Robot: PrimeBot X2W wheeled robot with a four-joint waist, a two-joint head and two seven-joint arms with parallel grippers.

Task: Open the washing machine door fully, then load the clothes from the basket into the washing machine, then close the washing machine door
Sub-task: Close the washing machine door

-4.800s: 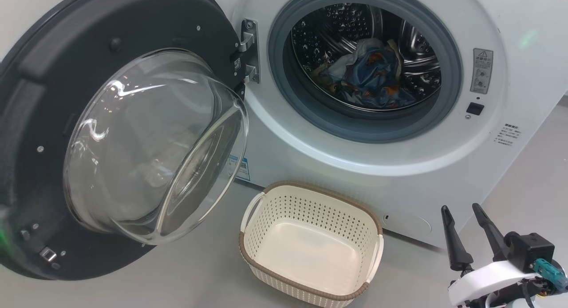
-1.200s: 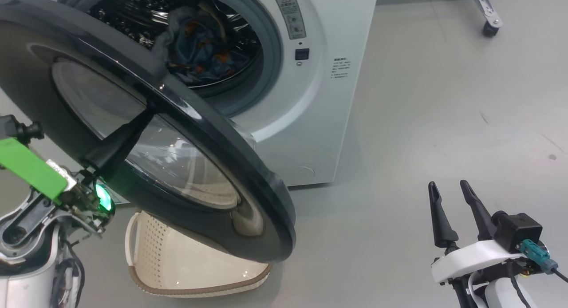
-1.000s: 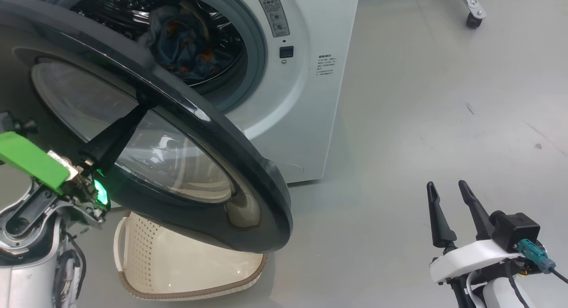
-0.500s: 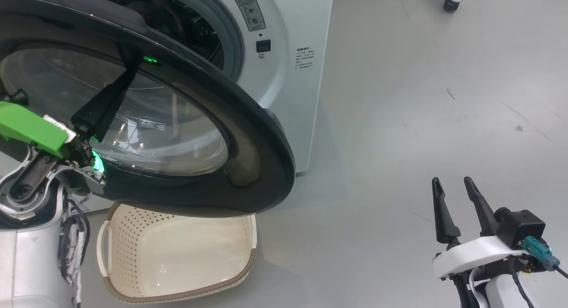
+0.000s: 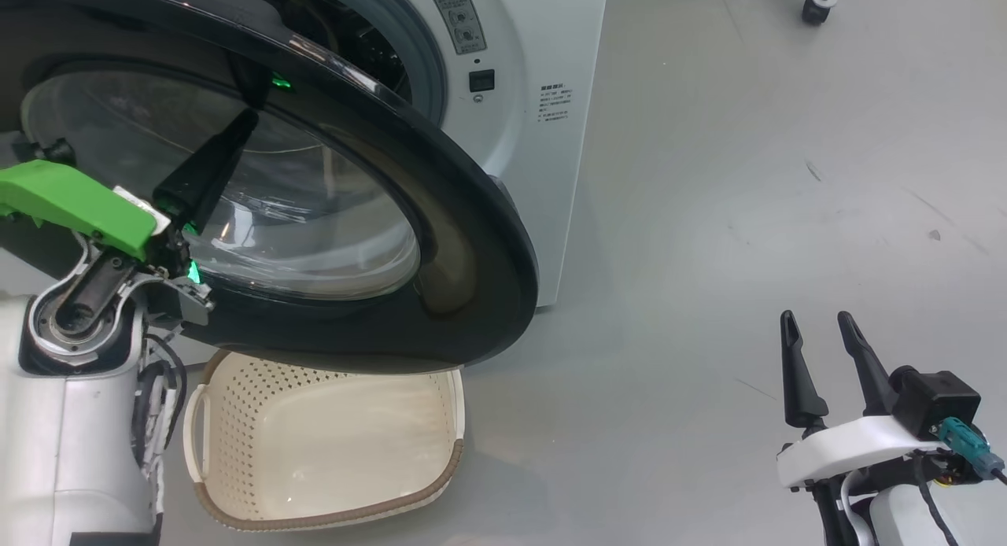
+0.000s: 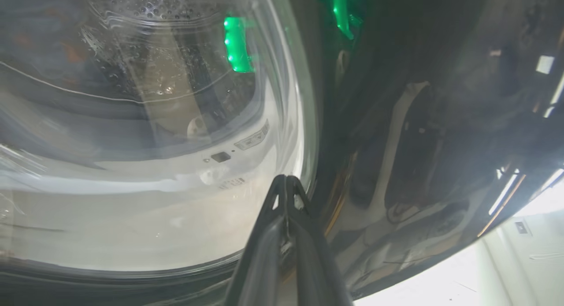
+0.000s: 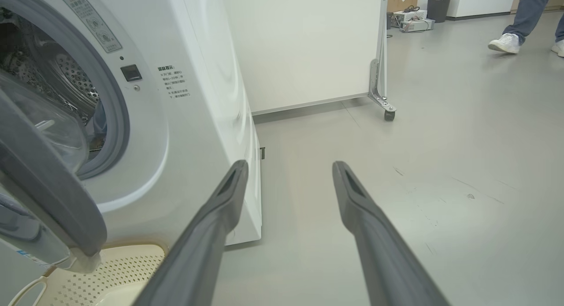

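Head view: left tool [image 5: 247,123], pinched shut, presses the washing machine door [image 5: 440,215], half-closed over the empty basket [image 5: 236,389]; right tool [image 5: 817,319] wide, idle. Closing step imo; next needs a firm shove to latch.

basket [image 5: 260,385] partly hidden under door [image 5: 488,247], label [image 5: 460,15] print unreadable, person [image 7: 526,13] cut off above shins

Bright even light; green glare, blurry reflections on washing machine door [image 6: 246,121]
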